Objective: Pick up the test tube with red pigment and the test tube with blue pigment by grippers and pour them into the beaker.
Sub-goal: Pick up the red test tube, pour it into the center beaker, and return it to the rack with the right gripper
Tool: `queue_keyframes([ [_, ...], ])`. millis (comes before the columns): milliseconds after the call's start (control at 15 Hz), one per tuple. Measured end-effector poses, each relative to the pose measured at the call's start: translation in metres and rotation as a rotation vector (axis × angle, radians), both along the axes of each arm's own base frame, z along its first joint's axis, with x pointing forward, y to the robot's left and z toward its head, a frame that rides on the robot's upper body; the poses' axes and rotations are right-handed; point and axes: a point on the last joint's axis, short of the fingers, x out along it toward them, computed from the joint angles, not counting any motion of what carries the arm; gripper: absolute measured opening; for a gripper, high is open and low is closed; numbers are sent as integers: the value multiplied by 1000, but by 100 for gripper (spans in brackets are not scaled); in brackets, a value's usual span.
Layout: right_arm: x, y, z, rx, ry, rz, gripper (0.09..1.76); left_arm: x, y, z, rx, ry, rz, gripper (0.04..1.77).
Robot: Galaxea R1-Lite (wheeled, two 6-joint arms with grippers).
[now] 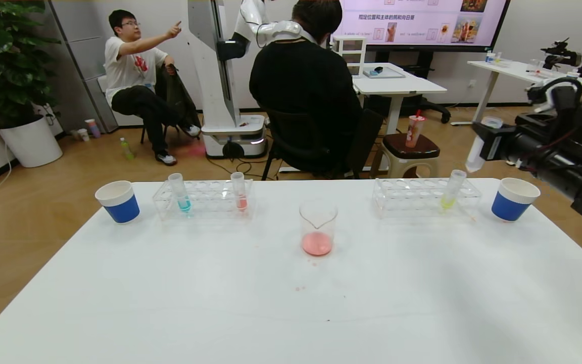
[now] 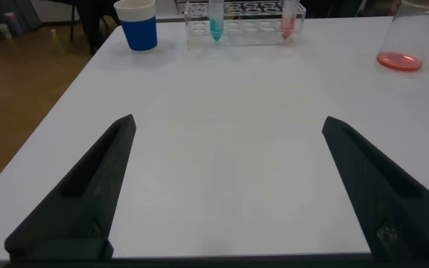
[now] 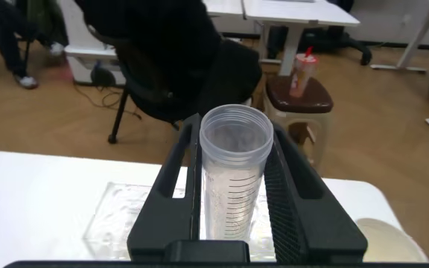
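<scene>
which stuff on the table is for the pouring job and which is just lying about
For the job: blue-pigment tube, red-pigment tube, beaker, emptied tube in right gripper, left gripper.

Lying about: yellow-green tube, left paper cup, right paper cup.

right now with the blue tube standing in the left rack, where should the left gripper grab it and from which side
Best on the bare upper section of the test tube with blue pigment, probably from the robot's side. It stands nearly upright in the left rack, top above the frame, liquid at the bottom. The left gripper is open over the table, low and facing it.
</scene>
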Motion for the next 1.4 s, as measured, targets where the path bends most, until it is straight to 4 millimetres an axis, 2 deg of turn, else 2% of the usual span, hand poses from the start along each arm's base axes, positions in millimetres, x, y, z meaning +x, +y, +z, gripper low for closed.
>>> queue_keyframes([
  [333, 22, -77, -3, -3, -21, -188, 52, 0, 0, 0, 0, 0, 0, 175],
  [533, 32, -105, -22, 0, 8, -250, 52, 0, 0, 0, 0, 0, 0, 175],
  [867, 45, -125, -56, 2, 30, -288, 52, 0, 0, 0, 0, 0, 0, 175],
  [1200, 50, -130, -90, 9, 71, -299, 52, 0, 0, 0, 0, 0, 0, 175],
  [1400, 50, -131, -103, 10, 77, -300, 52, 0, 0, 0, 0, 0, 0, 175],
])
